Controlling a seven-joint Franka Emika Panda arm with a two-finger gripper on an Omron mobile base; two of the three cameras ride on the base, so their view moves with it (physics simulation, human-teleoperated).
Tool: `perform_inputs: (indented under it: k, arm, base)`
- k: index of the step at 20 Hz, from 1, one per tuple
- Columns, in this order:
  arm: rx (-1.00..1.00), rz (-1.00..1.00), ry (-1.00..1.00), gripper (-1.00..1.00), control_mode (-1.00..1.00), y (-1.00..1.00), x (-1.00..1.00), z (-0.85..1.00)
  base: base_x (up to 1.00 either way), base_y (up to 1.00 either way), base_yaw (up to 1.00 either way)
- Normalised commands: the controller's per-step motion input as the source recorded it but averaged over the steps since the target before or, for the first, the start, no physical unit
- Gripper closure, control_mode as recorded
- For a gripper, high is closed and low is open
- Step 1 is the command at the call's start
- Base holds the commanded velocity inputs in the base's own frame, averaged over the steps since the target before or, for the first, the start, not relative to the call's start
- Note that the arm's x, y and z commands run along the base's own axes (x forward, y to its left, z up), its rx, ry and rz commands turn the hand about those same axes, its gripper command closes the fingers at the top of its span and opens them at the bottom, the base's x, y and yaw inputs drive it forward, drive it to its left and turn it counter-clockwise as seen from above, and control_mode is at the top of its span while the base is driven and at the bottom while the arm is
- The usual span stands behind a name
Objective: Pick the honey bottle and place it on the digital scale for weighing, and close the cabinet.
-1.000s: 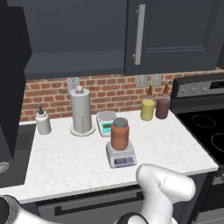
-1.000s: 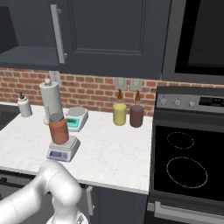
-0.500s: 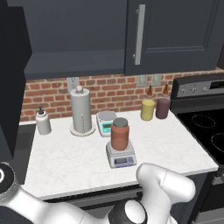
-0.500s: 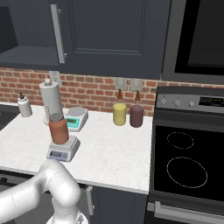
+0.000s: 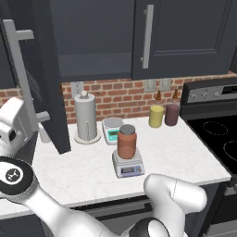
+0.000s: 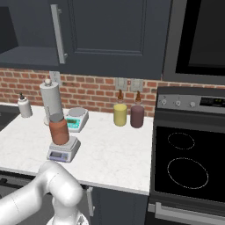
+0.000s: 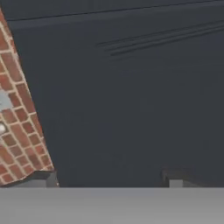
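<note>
Sitting on digital scale (image 5: 128, 165): honey bottle (image 5: 126, 142).

2 base views flank arm, share counter (image 5: 185, 152); hand view close against cabinet (image 7: 131, 96).

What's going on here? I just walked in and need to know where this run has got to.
The honey bottle already stands on the digital scale on the counter. The white arm has swung over to the cabinet's open left door. In the hand view the gripper faces that dark door panel at close range, its fingertips apart and holding nothing. The right door is shut; the left one is not yet closed.
</note>
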Motion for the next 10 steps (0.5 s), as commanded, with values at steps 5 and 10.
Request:
perform_inputs:
  k: [5, 10]
  arm:
    - [0.24, 0.0, -0.22, -1.0, -1.0, -1.0, -0.08, 0.73]
    - [0.15, 0.0, -0.15, -1.0, -1.0, -1.0, -0.24, 0.9]
  base:
    - [0.0, 0.0, 0.0]
    - [0.0, 0.0, 0.0]
